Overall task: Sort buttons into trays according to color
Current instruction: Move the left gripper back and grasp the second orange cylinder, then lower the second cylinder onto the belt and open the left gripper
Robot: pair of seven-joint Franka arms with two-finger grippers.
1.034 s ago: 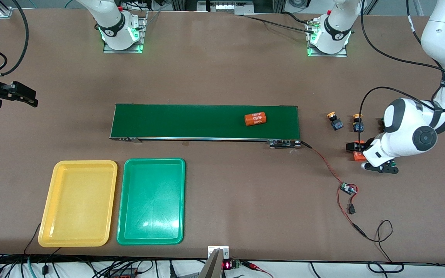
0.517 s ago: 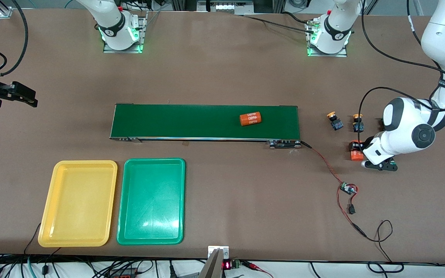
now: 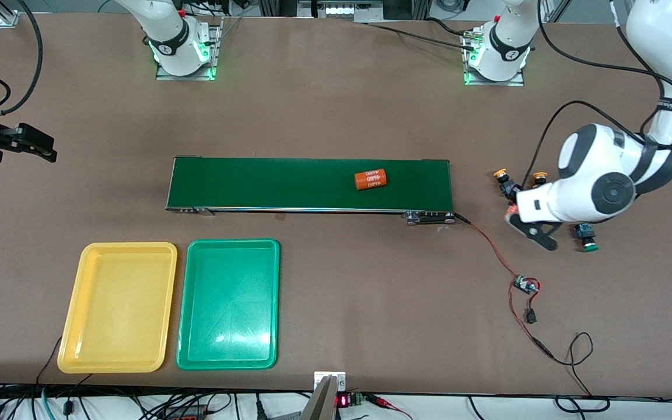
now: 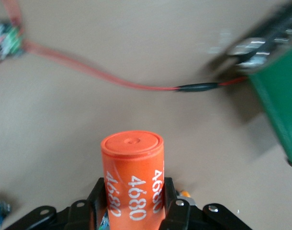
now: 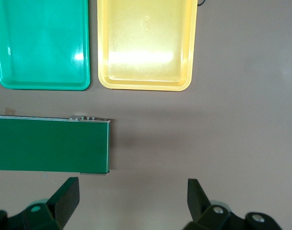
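Left gripper (image 4: 134,215) grasps an orange printed cylinder (image 4: 132,179) above the worktop's left-arm end, likely bound for the long dark-green conveyor belt (image 3: 310,184); right gripper (image 5: 131,201) waits, fingers released.

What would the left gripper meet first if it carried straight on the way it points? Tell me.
Probably the bare table: the left gripper, holding the orange cylinder, points there, with the red wire just past. Depth is unclear.

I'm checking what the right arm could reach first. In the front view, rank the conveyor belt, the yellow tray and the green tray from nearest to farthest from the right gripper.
Measured from the open right gripper, waiting at the right arm's end of the table:
1. Yellow tray, nearer the front camera, at that same table end.
2. Conveyor belt, mid-table; its closest end is nearly as close as the yellow tray, hard to separate.
3. Green tray, beside the yellow tray, toward the left arm's end.
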